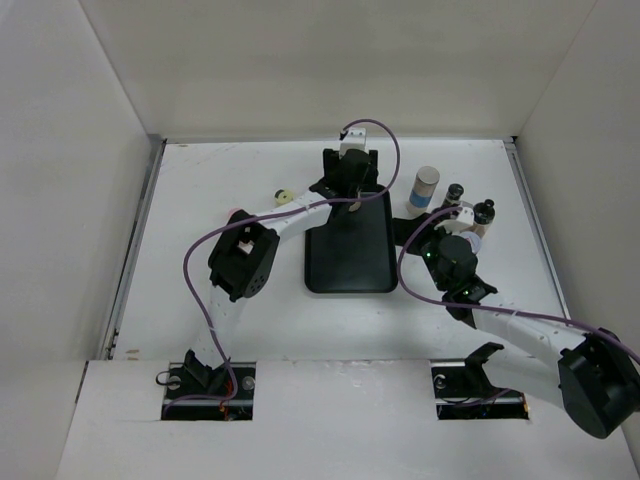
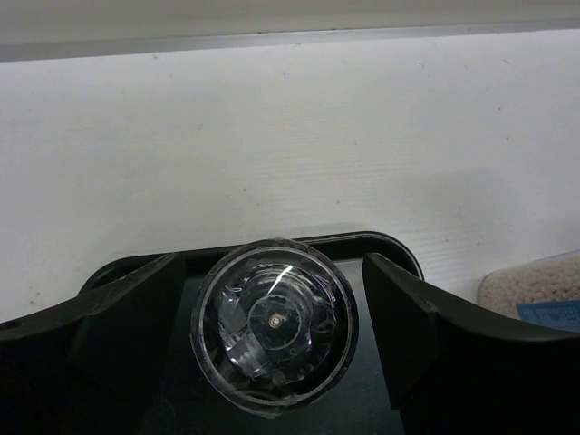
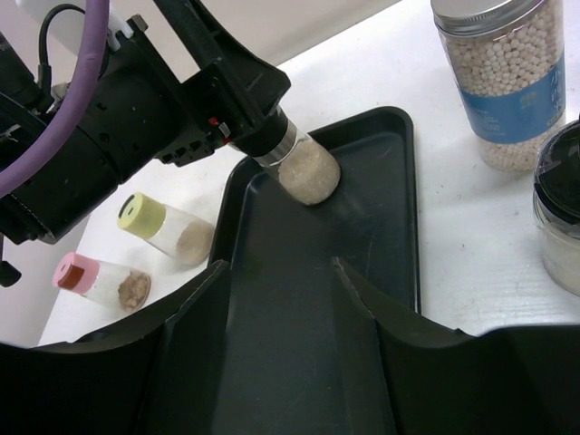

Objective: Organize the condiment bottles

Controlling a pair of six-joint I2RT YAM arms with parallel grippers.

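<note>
My left gripper (image 1: 352,192) is opening around a small beige-filled bottle (image 3: 306,170) that leans tilted, its bottom on the far end of the black tray (image 1: 345,275). In the left wrist view its clear top (image 2: 275,322) sits between my fingers (image 2: 399,317). My right gripper (image 3: 279,272) is open and empty over the tray's near right part. A yellow-lidded bottle (image 3: 168,231) and a pink-lidded bottle (image 3: 100,281) lie on the table left of the tray. The tall cylinder with a blue band (image 1: 427,188) stands right of the tray, with two black-lidded bottles (image 1: 455,192) beside it.
White walls enclose the table on the left, back and right. The right arm (image 1: 520,330) stretches across the near right part of the table. The tall cylinder also shows at the right edge of the left wrist view (image 2: 535,290).
</note>
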